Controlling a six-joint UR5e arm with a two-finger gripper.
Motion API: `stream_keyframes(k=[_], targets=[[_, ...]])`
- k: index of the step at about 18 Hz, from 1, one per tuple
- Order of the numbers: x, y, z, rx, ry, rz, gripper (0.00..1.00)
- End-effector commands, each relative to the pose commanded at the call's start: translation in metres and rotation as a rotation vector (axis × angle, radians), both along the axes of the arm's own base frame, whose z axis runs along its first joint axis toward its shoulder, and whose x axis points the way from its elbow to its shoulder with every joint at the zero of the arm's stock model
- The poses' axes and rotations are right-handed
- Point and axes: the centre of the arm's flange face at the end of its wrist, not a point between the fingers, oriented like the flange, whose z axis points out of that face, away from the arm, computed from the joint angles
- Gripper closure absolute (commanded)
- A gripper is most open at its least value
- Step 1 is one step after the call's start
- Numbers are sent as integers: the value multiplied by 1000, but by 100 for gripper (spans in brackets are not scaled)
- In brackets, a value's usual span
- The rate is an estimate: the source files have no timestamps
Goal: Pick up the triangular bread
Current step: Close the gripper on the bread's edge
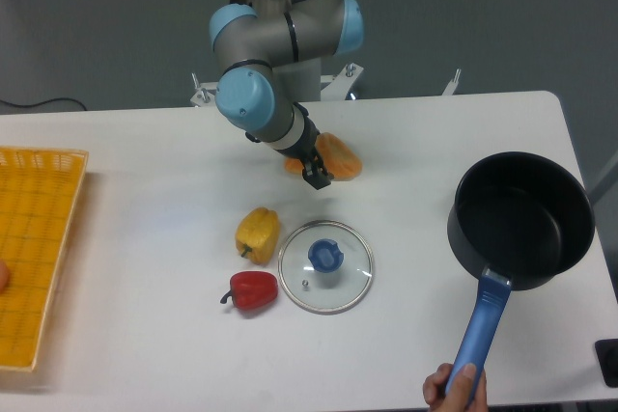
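Note:
The triangular bread (342, 155) is an orange-tan wedge lying on the white table (145, 171) just in front of the arm's base. My gripper (315, 173) is down over the bread's left part. Orange shows on both sides of the dark fingers (318, 177). The jaws are open, but I cannot tell whether they touch the bread.
A yellow bell pepper (257, 234), a red pepper (253, 290) and a glass lid with a blue knob (325, 265) lie in front of the bread. A hand (454, 393) holds a black pot (521, 219) by its blue handle at the right. A yellow basket (34, 248) stands at the left edge.

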Motion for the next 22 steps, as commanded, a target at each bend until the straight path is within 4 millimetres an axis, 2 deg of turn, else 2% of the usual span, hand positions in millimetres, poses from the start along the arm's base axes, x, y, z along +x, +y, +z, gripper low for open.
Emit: stream_keyframes(k=[9, 14, 22], targets=[[5, -1, -10, -9, -5, 1, 0], [5, 0, -30, -42, -33, -1, 0], [8, -2, -36, -54, -43, -2, 0]])
